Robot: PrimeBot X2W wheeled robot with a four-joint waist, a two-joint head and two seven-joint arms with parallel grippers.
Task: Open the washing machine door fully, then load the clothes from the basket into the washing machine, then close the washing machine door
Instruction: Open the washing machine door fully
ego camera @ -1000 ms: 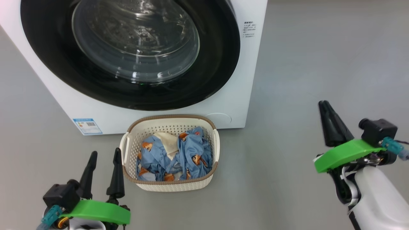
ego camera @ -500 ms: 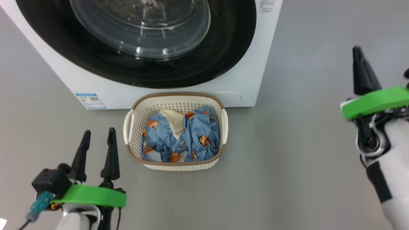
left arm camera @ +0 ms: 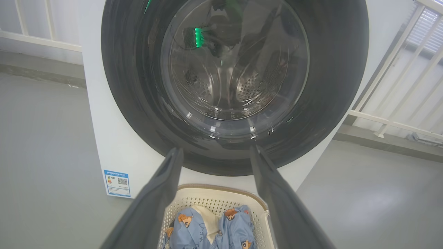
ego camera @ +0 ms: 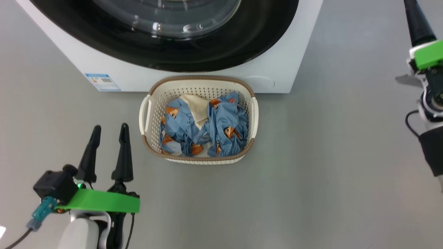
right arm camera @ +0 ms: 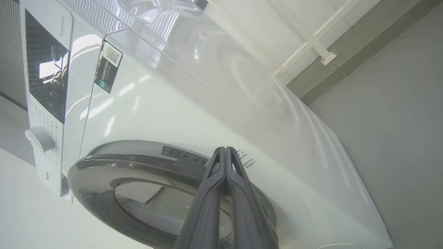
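Observation:
The washing machine stands at the top of the head view, and its door, black-rimmed with clear glass, lies shut against the front. On the floor right before it is the basket, holding the light blue printed and cream clothes. My left gripper is open and empty, low on the basket's left. In the left wrist view the left gripper points at the door above the basket. My right gripper is shut and empty, raised beside the door's rim. Its fingers rise at the far right.
A blue label sticker marks the machine's lower left corner. The control panel with a round knob runs along the machine's top. White railings stand behind the machine. Grey floor stretches right of the basket.
The head camera has moved, so the machine and basket sit higher in the picture. My right arm has risen toward the upper right and its fingers have closed. The left gripper stays open.

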